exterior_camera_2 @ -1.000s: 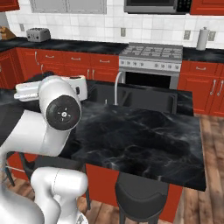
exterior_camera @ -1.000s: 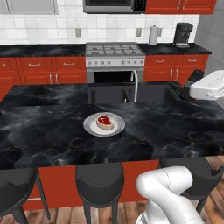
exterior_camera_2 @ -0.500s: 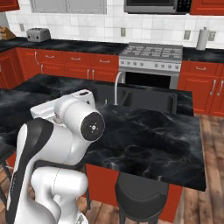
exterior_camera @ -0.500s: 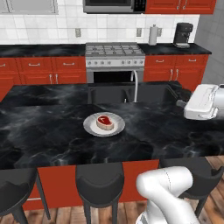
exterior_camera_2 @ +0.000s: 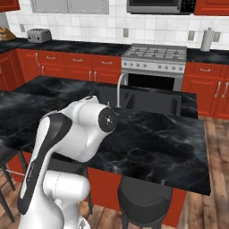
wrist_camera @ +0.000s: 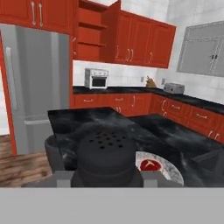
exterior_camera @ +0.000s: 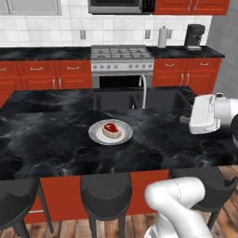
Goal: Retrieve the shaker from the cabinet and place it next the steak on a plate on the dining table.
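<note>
Beyond the marble dining table (exterior_camera: pixel 56 144), an open cabinet (wrist_camera: pixel 94 35) shows; claw (wrist_camera: pixel 106 177) seemingly clamps the shaker (wrist_camera: pixel 106 153).

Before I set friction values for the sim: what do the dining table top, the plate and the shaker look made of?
Dining table: polished black marble, white veins, soft sheen. Plate: light grey, matte, probably ceramic. Shaker: dull black, perforated domed top, plastic or coated metal; can't tell which.
</note>
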